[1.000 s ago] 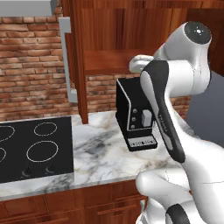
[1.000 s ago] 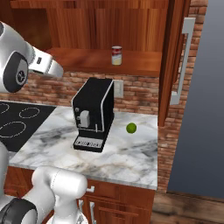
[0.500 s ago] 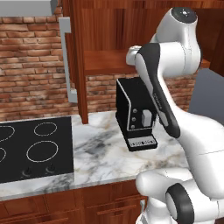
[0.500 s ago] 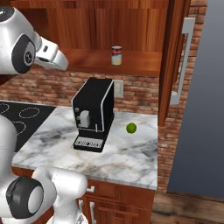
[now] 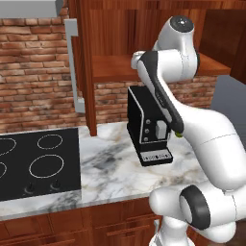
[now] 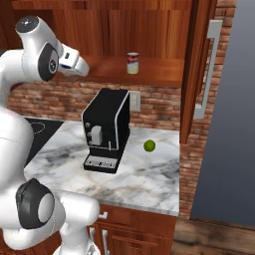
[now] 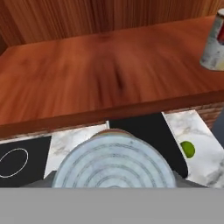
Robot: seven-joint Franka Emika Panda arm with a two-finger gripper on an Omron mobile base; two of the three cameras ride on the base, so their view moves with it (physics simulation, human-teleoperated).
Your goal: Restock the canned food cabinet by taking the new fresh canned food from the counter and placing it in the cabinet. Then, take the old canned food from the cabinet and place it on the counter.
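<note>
While I hang level with the open cabinet [image 6: 149, 30], the ribbed silver top of the new can [image 7: 114, 164] fills the bottom of my hand view, pressed close against my claw [image 6: 79, 62]; its label is hidden, so no writing can be read. Whether my claw is pinching it I cannot tell, since the fingers are covered. The old can [image 6: 132, 63] stands upright on the cabinet shelf [image 7: 100, 74], well to the right; its red-and-white label is too small to read. Below, on the marble table [image 6: 144, 172], stand 1 black coffee machine [image 6: 105, 129] and 1 green ball [image 6: 149, 145].
</note>
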